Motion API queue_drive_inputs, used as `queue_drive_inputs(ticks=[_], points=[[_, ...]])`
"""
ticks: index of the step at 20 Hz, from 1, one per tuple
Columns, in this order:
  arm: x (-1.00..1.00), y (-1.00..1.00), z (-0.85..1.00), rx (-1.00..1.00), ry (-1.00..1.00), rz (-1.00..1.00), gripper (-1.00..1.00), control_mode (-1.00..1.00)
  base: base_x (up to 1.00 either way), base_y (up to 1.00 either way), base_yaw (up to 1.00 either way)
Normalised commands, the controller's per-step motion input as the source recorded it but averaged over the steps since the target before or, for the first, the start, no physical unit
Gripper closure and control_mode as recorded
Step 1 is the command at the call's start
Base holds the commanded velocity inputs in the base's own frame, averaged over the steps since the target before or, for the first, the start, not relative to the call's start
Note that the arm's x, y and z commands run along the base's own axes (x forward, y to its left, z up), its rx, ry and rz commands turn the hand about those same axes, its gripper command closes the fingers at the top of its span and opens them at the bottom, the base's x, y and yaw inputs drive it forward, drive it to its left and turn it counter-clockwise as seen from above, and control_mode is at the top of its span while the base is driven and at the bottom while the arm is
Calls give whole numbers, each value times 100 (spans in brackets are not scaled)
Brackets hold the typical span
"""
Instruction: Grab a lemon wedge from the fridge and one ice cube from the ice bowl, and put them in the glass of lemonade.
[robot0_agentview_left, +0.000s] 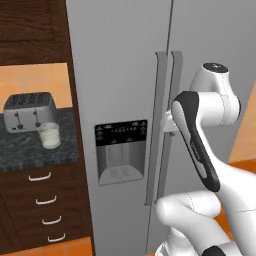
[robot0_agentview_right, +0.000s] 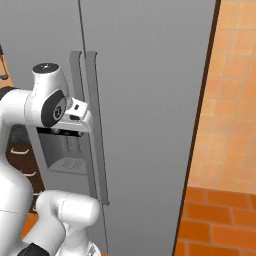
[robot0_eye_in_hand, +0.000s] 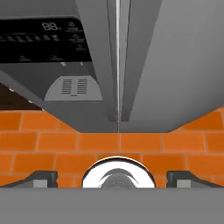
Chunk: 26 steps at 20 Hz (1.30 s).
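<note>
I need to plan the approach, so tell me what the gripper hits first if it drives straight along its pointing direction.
Probably the orange tiled floor at the fridge base, below the paired door handles. The gripper is open, aimed steeply downward along the fridge front; depth is unclear.

Text is found only on the black dispenser panel (robot0_eye_in_hand: 43, 39) in the left door of the fridge (robot0_agentview_left: 125, 60). In the hand view a pale segmented readout (robot0_eye_in_hand: 51, 26), approx. "88", is seen near the panel's top; the digits are too blurred to be confirmed. Beside and below it, small white icons w/ tiny captions are laid out in rows; none can be read. In the left base view the same panel (robot0_agentview_left: 121, 133) is shown w/ two rows of faint light marks, also illegible. No brand name, label or sign can be made out elsewhere on the fridge doors or handles.
</note>
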Motion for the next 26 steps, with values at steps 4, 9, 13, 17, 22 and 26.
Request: queue_drive_inputs(ticks=[4,9,13,17,22,26], points=[[0,0,0,0,0,0,-100,100,-66,-36,0],[0,0,0,0,0,0,-100,100,-70,-30,0],[0,0,0,0,0,0,-100,100,-65,-12,1],[0,0,0,0,0,0,-100,100,-28,0,0],[0,0,0,0,0,0,-100,100,0,0,0],[-27,0,47,-5,-38,0,-100,-100,-3,0,0]])
